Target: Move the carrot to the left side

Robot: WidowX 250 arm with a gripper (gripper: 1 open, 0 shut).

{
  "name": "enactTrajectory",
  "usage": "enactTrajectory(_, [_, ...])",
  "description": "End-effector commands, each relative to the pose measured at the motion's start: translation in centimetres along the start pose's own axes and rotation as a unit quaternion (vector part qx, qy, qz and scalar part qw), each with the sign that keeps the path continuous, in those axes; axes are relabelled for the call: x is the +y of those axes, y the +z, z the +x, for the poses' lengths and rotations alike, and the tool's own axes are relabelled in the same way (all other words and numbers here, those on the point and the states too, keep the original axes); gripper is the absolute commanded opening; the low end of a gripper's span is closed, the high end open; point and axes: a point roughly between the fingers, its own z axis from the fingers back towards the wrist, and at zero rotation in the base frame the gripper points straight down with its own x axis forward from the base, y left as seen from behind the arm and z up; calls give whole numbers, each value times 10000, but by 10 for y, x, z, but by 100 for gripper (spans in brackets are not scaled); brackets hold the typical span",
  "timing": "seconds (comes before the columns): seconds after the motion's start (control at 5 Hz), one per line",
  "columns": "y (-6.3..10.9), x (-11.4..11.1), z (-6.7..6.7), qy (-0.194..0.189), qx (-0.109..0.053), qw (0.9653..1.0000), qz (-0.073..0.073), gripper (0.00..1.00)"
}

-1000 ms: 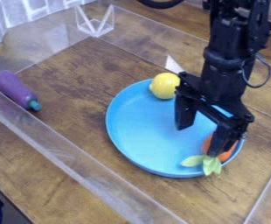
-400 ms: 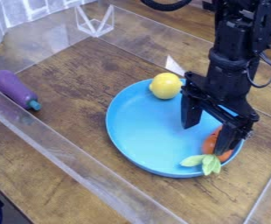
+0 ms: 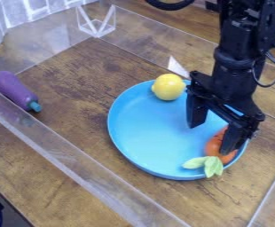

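Surface: wooden table, brown planks, with clear plastic walls along the near and far edges.
Plate: round blue plate, flat on the table, right of centre.
Carrot: small orange carrot lying at the plate's right edge, pale green leaves pointing toward the near rim; upper part hidden behind the gripper.
Lemon: round yellow lemon, resting on the far rim of the plate, apart from the carrot.
Eggplant: purple eggplant with dark green stem end, lying on the table at far left, well apart from the plate, close to the plastic wall.
Arm: black, descending from the top right corner, cables visible beside it.
Gripper: black gripper pointing down over the right part of the plate, jaws spread wide, nothing clamped.
Fingers: left finger low over bare blue plate beside the carrot; right finger just over or against the carrot's upper part; contact not determinable.
Carrot position relative to task: on the right side of the scene, on the plate.
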Motion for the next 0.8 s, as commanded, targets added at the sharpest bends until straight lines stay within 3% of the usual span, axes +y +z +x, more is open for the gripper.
enactTrajectory(0.0, [14,-5,14,-100,-331,9994,40,100])
enactTrajectory(0.6, [-1,-6,19,-97,-298,9995,-28,100])
